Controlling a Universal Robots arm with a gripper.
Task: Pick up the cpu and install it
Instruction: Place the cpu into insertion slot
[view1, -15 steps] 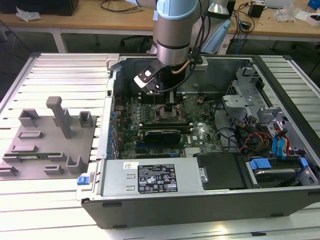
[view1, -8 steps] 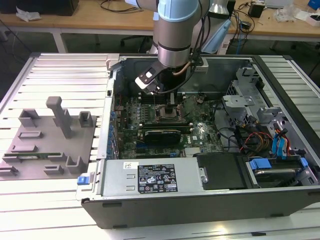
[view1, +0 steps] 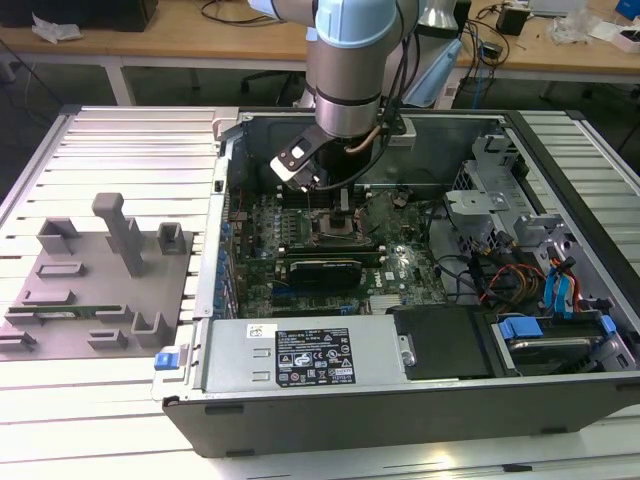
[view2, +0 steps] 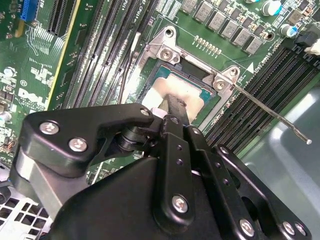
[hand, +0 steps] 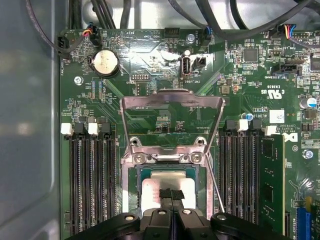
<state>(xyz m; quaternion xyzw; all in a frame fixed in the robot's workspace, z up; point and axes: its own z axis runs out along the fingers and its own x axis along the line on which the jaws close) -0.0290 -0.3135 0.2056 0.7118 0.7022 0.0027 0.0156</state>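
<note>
The cpu (hand: 151, 189) lies flat in the motherboard socket (hand: 131, 200), its pale silver top showing in both wrist views (view2: 189, 91). The socket's metal load plate (hand: 172, 102) stands swung open behind it, and the thin retention lever (view2: 270, 112) sticks out to one side. My gripper (hand: 170, 193) hangs right over the cpu, its two black fingers pressed together with the tips at or just above the chip's top (view2: 172, 104). In the exterior view the gripper (view1: 343, 205) reaches down into the open computer case above the socket (view1: 335, 230).
Black memory slots (hand: 90, 185) flank the socket, with a green memory stick (hand: 272, 185) seated on one side. A grey tray (view1: 100, 290) with upright fixtures sits at the exterior view's left. The power supply (view1: 300, 355), drive cage (view1: 490, 195) and cables (view1: 500, 275) crowd the case.
</note>
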